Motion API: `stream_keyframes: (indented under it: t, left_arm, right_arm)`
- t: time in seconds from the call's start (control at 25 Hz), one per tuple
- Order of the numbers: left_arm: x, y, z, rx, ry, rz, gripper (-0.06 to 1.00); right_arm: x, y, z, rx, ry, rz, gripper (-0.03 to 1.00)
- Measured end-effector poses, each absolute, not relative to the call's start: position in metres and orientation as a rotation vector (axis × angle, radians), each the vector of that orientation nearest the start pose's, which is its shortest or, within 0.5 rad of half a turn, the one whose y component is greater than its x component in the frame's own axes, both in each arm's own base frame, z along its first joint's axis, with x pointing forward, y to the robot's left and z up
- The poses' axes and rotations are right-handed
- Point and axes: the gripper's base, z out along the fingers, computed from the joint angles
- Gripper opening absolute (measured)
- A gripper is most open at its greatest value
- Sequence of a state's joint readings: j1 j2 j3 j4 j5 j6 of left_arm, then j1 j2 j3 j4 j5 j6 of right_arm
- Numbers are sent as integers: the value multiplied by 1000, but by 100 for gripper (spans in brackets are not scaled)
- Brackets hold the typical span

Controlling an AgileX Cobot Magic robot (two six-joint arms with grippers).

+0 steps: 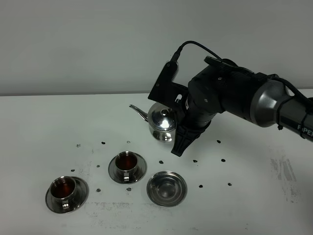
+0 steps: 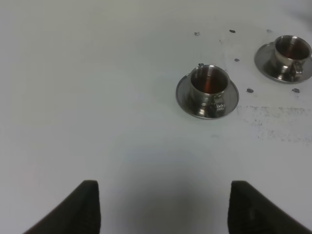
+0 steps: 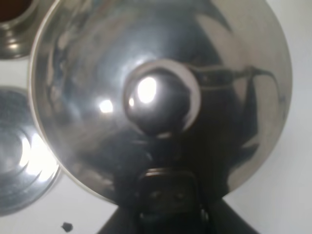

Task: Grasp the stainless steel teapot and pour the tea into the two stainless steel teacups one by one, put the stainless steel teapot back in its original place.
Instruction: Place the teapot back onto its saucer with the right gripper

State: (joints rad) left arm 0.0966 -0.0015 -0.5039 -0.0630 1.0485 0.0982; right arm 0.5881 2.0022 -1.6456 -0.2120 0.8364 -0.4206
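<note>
Exterior high view, from left to right: a first teacup [image 1: 65, 187] on its saucer with dark tea inside, then a second teacup [image 1: 127, 162], also with tea, then an empty saucer [image 1: 167, 188] with no cup on it, just beside the second cup. Behind them the stainless steel teapot [image 1: 161, 121] is in the air above the table [image 1: 39, 122], upright or nearly so, its spout pointing left, with the right gripper [image 1: 183, 139] at its handle side. The fingers are closed together on the handle, I judge, because the pot hangs with nothing under it. The empty saucer is probably the place where the pot goes back.

The pot is polished steel, so it is hard and stiff but slippery, and with tea left inside it is likely rather heavy and can swing. The loop handle is the good place to hold.

The right wrist view shows mostly the domed lid and its knob [image 3: 158, 97] from very near, which the high camera gives small. The left wrist view shows the left gripper [image 2: 163, 204] with fingers wide apart and holding nothing, low over bare table, and both cups ahead of it; the high camera does not show this arm at all.
</note>
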Motion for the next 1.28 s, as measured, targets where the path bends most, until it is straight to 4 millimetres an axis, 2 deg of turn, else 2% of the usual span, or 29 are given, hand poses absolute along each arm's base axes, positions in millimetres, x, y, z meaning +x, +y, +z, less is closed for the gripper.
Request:
stream_keyframes:
  t: [0.2, 0.44, 1.0, 1.28]
  left_arm:
    - [-5, -5, 279, 4, 2025, 48, 61]
    - [-5, -5, 279, 4, 2025, 48, 61]
    - [-5, -5, 279, 5, 2025, 49, 61]
    - [-5, -5, 279, 5, 2025, 49, 61]
  right_arm:
    - [382, 231, 232, -1365, 2259, -155, 21]
    - [388, 240, 208, -1361, 2270, -86, 21]
    - [399, 250, 158, -1367, 2298, -47, 21]
    - [402, 251, 151, -1363, 2283, -44, 21]
